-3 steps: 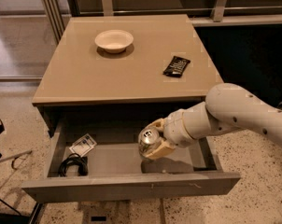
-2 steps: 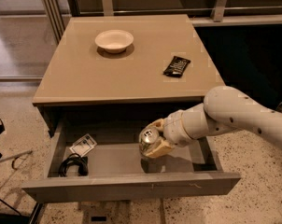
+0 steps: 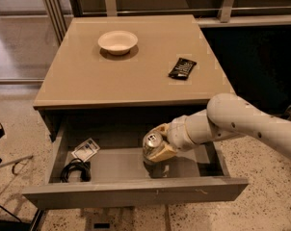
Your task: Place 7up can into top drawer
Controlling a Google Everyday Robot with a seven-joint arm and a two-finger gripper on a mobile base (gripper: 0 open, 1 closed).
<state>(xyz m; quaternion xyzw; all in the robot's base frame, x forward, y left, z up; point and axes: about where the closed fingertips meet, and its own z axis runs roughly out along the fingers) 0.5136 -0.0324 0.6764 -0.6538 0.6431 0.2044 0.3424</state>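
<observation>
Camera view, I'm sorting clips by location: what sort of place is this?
Likely an office or lab interior: speckled hard floor, metal railing behind, and a tan-topped cabinet whose top drawer is open, where the gripper holds the 7up can inside.

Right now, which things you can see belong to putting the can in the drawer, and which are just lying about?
Part of the job: 7up can, held by the gripper, low inside the open top drawer.

Just lying about: white bowl and black packet on the cabinet top; a small pale packet and black cord at the drawer's left end.
</observation>
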